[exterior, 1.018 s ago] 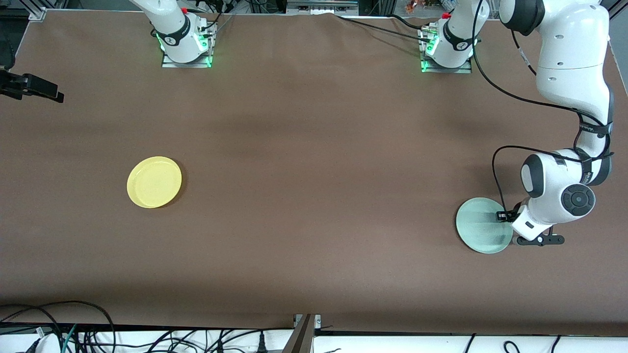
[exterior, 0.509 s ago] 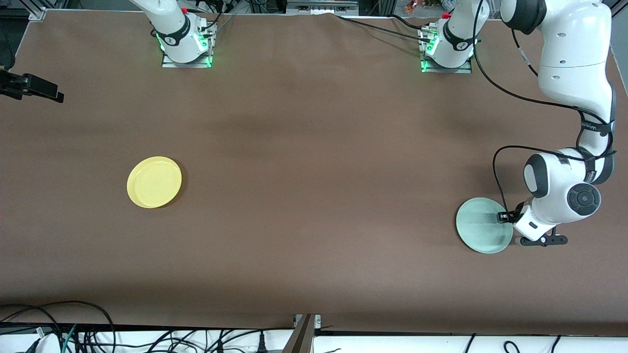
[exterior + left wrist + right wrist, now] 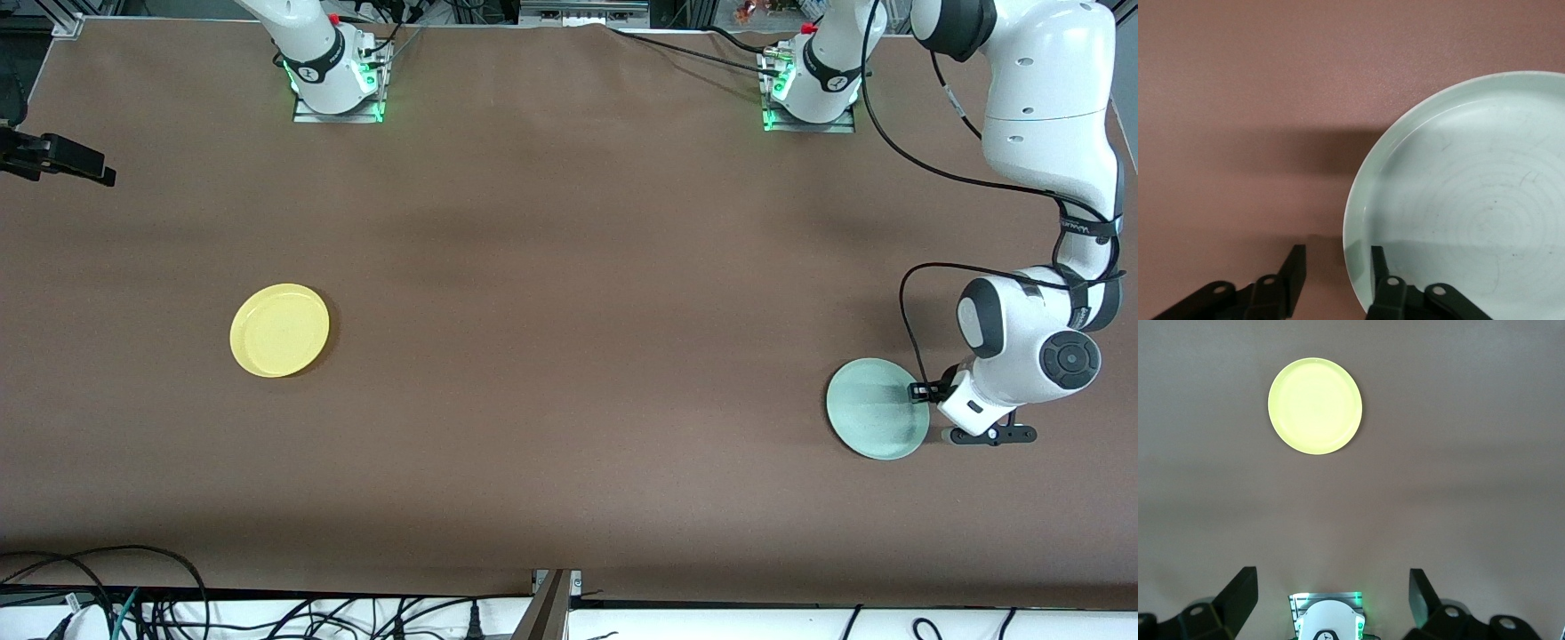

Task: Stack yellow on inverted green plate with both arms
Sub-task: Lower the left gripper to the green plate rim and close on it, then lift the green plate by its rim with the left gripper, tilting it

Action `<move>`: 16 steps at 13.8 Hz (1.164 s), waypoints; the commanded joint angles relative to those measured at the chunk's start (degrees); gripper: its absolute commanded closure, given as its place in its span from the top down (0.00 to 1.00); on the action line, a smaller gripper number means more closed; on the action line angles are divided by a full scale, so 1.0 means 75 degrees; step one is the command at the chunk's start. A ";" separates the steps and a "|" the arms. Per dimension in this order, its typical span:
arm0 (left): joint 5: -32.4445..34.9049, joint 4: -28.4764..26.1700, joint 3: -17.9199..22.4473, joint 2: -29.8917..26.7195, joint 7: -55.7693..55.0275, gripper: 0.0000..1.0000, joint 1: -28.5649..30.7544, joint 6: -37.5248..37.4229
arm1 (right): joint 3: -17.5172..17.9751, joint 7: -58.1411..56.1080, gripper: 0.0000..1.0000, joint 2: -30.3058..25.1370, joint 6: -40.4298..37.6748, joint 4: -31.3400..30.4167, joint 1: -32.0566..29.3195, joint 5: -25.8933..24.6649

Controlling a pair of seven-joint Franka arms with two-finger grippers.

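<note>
The green plate [image 3: 876,411] lies rim up on the table at the left arm's end; its hollow inside [image 3: 1471,200] faces the left wrist view. My left gripper [image 3: 916,389] [image 3: 1337,248] is low at the plate's edge, open. Its jaws straddle the rim, one finger [image 3: 1377,263] over the plate's inside, the other [image 3: 1295,267] over the bare table. The yellow plate [image 3: 279,330] [image 3: 1315,405] lies rim up toward the right arm's end. My right gripper [image 3: 1331,572] hangs high above the table, open and holding nothing, with its arm waiting.
Brown table cover [image 3: 569,356] all round both plates. The arm bases [image 3: 336,84] [image 3: 809,89] stand along the table edge farthest from the front camera. A black piece [image 3: 62,160] juts in at the right arm's end. Cables [image 3: 133,604] lie past the near edge.
My left gripper has drawn back a little from over the green plate toward its rim, and its jaws have narrowed slightly. Both plates and the right arm have stayed still.
</note>
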 commanded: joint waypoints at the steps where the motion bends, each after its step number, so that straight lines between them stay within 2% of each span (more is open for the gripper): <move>1: -0.0174 0.0019 -0.0053 -0.0109 0.0320 0.33 0.0077 -0.0167 | 0.0001 -0.0008 1.00 0.0047 -0.0210 0.0165 -0.0009 0.0047; 5: -0.0174 0.0019 -0.0053 -0.0109 0.0320 0.26 0.0077 -0.0167 | 0.0001 -0.0020 1.00 0.0047 -0.0234 0.0165 -0.0009 0.0047; 8: -0.0174 0.0019 -0.0065 -0.0098 0.0320 0.13 0.0077 -0.0167 | 0.0001 -0.0008 1.00 0.0047 -0.0234 0.0165 -0.0009 0.0047; 10: -0.0174 0.0019 -0.0065 -0.0098 0.0320 0.00 0.0065 -0.0167 | 0.0001 -0.0008 1.00 0.0047 -0.0234 0.0176 -0.0009 0.0047; 16: -0.0010 0.0113 -0.0065 -0.0342 0.0308 0.00 -0.0145 -0.0341 | 0.0001 -0.0008 1.00 0.0047 -0.0234 0.0176 -0.0009 0.0047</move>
